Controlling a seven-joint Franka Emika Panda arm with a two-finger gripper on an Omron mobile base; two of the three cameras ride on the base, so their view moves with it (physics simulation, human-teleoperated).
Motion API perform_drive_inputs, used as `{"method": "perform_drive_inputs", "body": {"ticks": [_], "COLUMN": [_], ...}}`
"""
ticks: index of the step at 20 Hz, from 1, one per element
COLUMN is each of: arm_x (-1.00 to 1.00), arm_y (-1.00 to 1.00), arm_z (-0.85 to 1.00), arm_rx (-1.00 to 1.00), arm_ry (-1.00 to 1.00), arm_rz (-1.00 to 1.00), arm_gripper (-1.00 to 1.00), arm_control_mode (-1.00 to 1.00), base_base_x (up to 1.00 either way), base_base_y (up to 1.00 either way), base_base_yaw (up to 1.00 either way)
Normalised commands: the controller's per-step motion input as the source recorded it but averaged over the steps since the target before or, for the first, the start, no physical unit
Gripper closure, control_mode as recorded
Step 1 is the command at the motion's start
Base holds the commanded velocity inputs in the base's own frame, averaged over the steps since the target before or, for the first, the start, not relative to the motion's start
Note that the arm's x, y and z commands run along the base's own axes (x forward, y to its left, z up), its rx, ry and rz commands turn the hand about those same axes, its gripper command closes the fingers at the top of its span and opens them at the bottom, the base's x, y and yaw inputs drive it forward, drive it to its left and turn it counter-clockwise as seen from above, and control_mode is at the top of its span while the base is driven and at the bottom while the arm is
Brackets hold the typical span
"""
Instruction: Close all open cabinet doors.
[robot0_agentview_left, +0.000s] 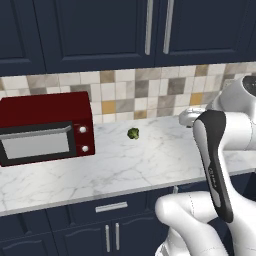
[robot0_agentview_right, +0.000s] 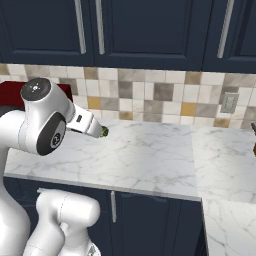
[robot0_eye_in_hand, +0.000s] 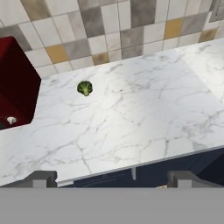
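Up top, the cabinet doors (robot0_agentview_left: 95, 30) run along the upper edge of the left base view, dark navy panels in raised frames, and two slim silver bar handles (robot0_agentview_left: 148, 27) hang side by side right of centre. All the doors in sight there lie flush with one another. In the right base view the same row of doors (robot0_agentview_right: 150, 30) fills the top of the frame, a pair of handles at upper left and a single one at upper right; whether that far-right door sits fully flat, I cannot tell.

Below the doors comes the tiled backsplash (robot0_agentview_left: 150, 90) in beige, grey and ochre squares, then the white marble table (robot0_agentview_left: 130, 165). A small green broccoli floret (robot0_agentview_left: 133, 133) sits alone on the marble, near the middle of the left base view, well apart from the red microwave (robot0_agentview_left: 45, 127) at the left edge. In the hand view the floret (robot0_eye_in_hand: 85, 88) shows at upper left, just right of the microwave's red corner (robot0_eye_in_hand: 15, 83).

The white arm (robot0_agentview_left: 215, 150) rises at the lower right of the left base view, over the table's front edge. In the hand view the end effector (robot0_eye_in_hand: 112, 179) shows its two dark fingertips (robot0_eye_in_hand: 41, 177) at the bottom, spread wide apart with nothing between them, above the table edge and the navy drawer fronts (robot0_agentview_left: 107, 207) below.
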Motion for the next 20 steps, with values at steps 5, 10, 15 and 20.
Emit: {"method": "perform_drive_inputs", "body": {"ticks": [5,10,15,20], "arm_x": [0.0,0.0,0.0,0.0], "arm_y": [0.0,0.0,0.0,0.0], "arm_z": [0.0,0.0,0.0,0.0], "arm_rx": [0.0,0.0,0.0,0.0], "arm_ry": [0.0,0.0,0.0,0.0], "arm_rz": [0.0,0.0,0.0,0.0], "arm_gripper": [-1.0,-1.0,-1.0,-1.0], "arm_control_mode": [1.0,1.0,1.0,1.0], "base_base_x": [-0.05,-0.46,-0.58,-0.51], "base_base_y": [0.0,0.0,0.0,0.01], "base_base_yaw": [0.0,0.0,-0.03,-0.13]}}
